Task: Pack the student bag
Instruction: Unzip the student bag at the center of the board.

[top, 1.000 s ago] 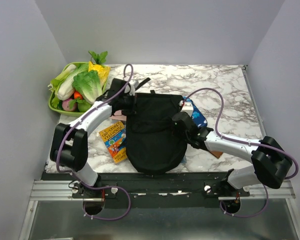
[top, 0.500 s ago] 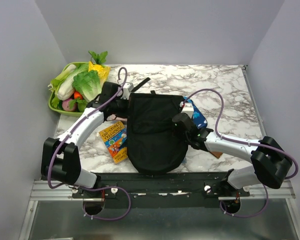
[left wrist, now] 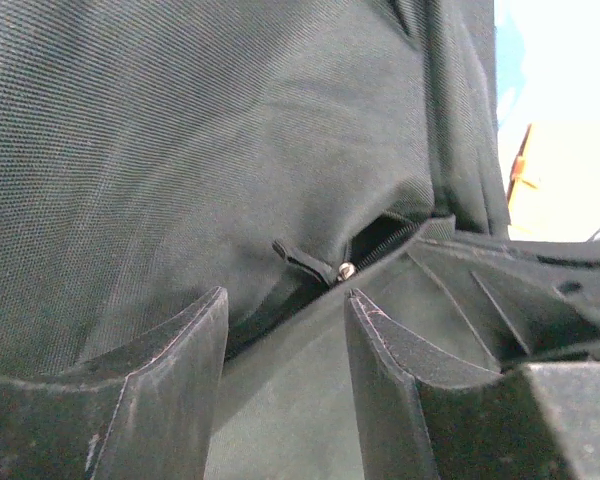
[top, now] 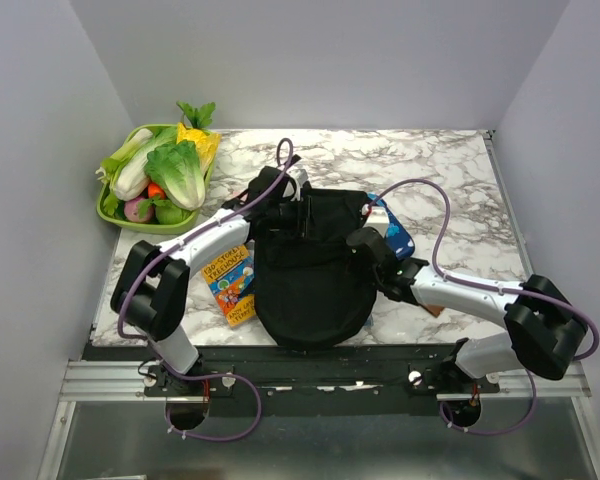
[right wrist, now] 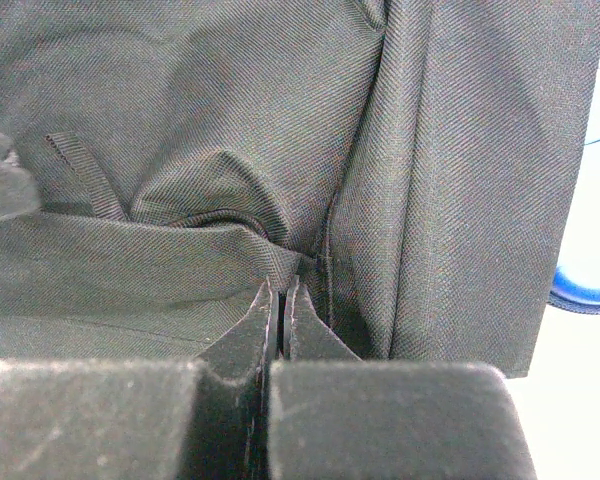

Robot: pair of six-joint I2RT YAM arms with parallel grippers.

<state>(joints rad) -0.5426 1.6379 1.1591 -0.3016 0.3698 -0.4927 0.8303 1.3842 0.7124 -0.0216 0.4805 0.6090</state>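
Note:
The student bag (top: 310, 270), a floppy black backpack, lies in the middle of the marble table. My left gripper (top: 296, 203) hovers over its upper front. In the left wrist view the left gripper (left wrist: 286, 300) is open, with black fabric (left wrist: 180, 150) under the gap and a small metal zipper pull (left wrist: 346, 270) just beyond the fingertips (left wrist: 365, 315). My right gripper (top: 366, 240) sits at the bag's right edge. In the right wrist view the right gripper (right wrist: 281, 287) is shut, pinching a fold of the bag's fabric (right wrist: 210, 240) beside a seam.
A green tray (top: 108, 212) of toy vegetables stands at the back left. A colourful book (top: 228, 285) lies left of the bag. A blue patterned glasses case (top: 396, 237) lies right of it, also at the right wrist view's edge (right wrist: 586, 292). White walls enclose the table.
My left gripper has swung right from the bag's upper left corner to over its upper front and has opened. The bag's top lies about as before. The right arm has held still.

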